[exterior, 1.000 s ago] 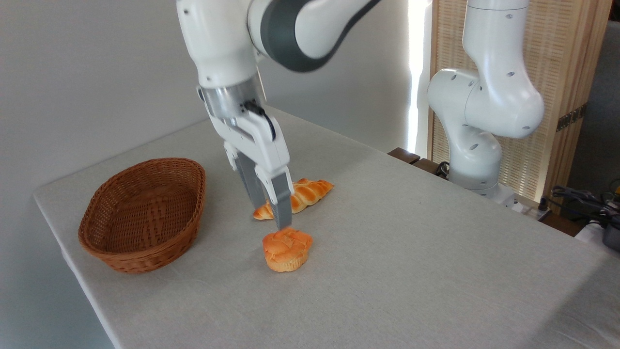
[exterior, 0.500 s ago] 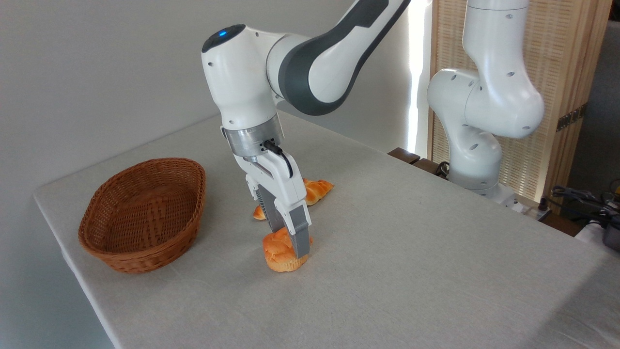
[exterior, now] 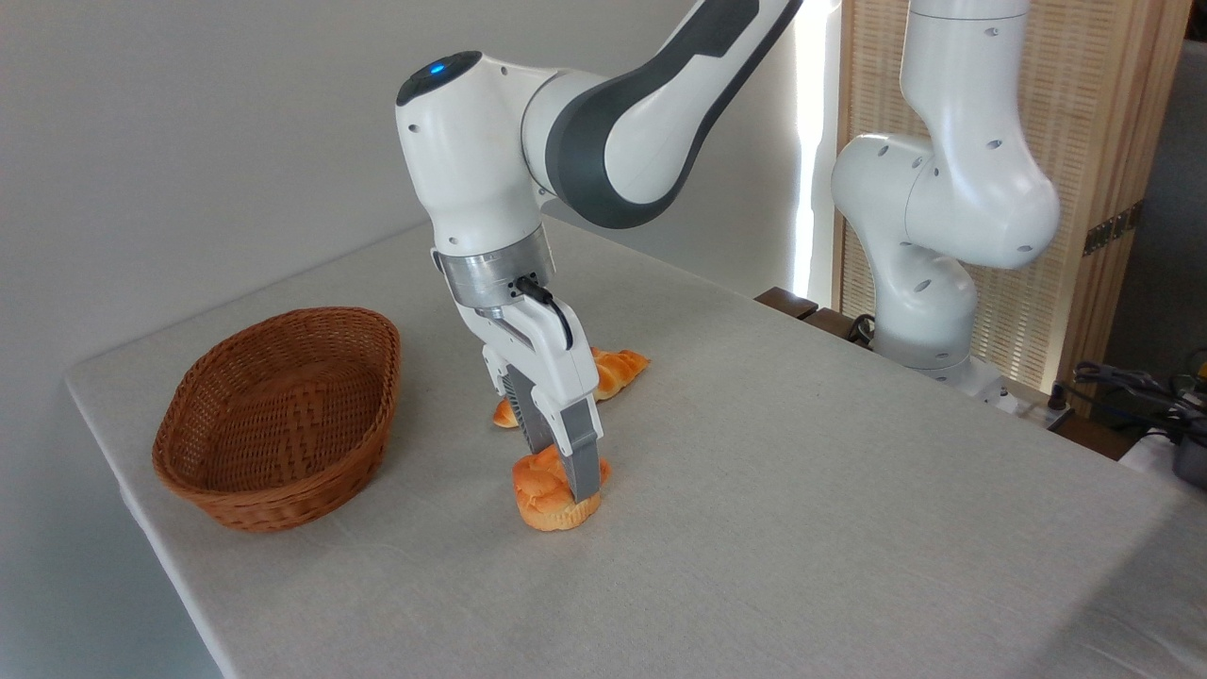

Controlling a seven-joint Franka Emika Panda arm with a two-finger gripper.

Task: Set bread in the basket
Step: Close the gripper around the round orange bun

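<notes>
- Since half a second ago the knotted bun [exterior: 545,490] looks narrower between the fingers, and the gripper [exterior: 564,476] sits a touch lower; a second ago the fingers only touched the bun's top from above
- The gripper now straddles the knotted bun, one grey finger [exterior: 582,467] pressed on its right face and the other behind its far side; it looks clenched on the bun, though the far finger's contact is hidden; the bun rests on the table [exterior: 801,490], and whether its fluted base has left the cloth cannot be told
- The bun lies to the right of the wicker basket [exterior: 278,420], well apart from it and a little nearer the camera; the stretch of table between them is bare
- The basket stands upright near the table's left corner, its hollow showing only woven wicker; its place matches the earlier frames
- Just beyond the bun lies the braided loaf [exterior: 618,370], its middle covered by the gripper body so that only its two ends show; it has not shifted
- Farther back and far to the right of the basket, the arm's white base [exterior: 919,311] stands at the table's rim before a slatted wooden screen [exterior: 1103,141]; dark cables [exterior: 1132,387] lie at the right edge, cut off by the frame
</notes>
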